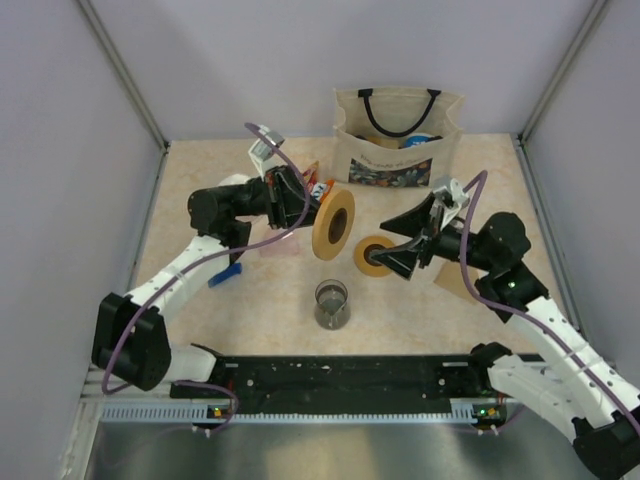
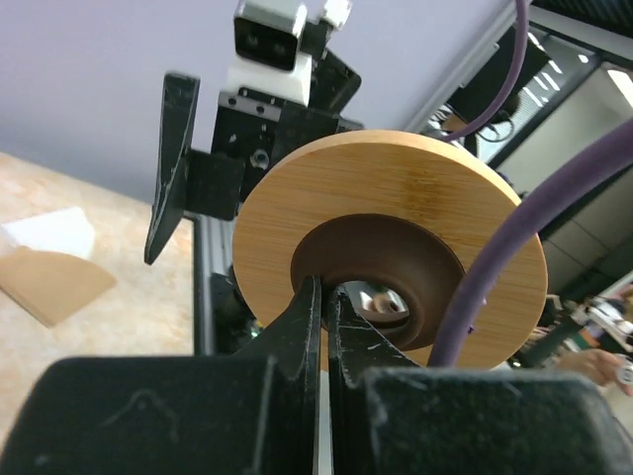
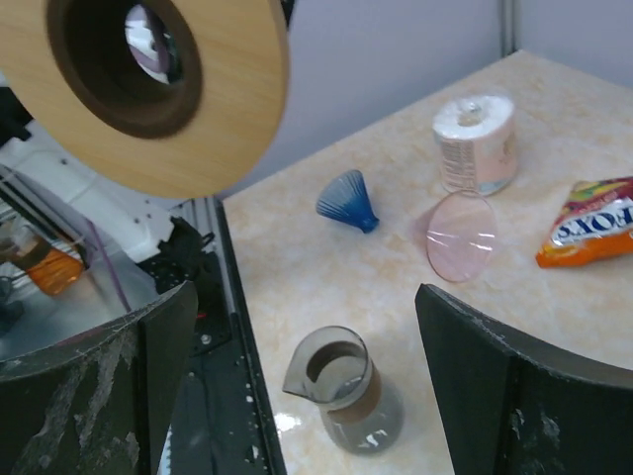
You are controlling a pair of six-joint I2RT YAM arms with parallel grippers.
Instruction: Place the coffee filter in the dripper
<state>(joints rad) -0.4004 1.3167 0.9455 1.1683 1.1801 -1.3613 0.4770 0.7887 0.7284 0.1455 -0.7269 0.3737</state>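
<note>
The dripper (image 1: 332,224), a wooden disc round a brown cone, hangs on edge above the table's middle. My left gripper (image 1: 303,207) is shut on the cone's brown rim (image 2: 326,297); the disc (image 2: 396,213) fills the left wrist view. It also shows at the upper left of the right wrist view (image 3: 232,109). The coffee filter (image 1: 452,283), a flat tan paper, lies on the table under my right arm, and it appears again at the left of the left wrist view (image 2: 54,285). My right gripper (image 1: 392,245) stands open just right of the dripper, nothing between its fingers (image 3: 465,366).
A glass carafe (image 1: 331,303) stands below the dripper near the front rail. A small tan ring (image 1: 372,256) sits by my right gripper's near finger. A pink disc (image 3: 461,236), blue cone (image 3: 348,200), paper roll (image 3: 477,143) and snack bag (image 3: 591,220) lie left. A tote bag (image 1: 398,140) stands at the back.
</note>
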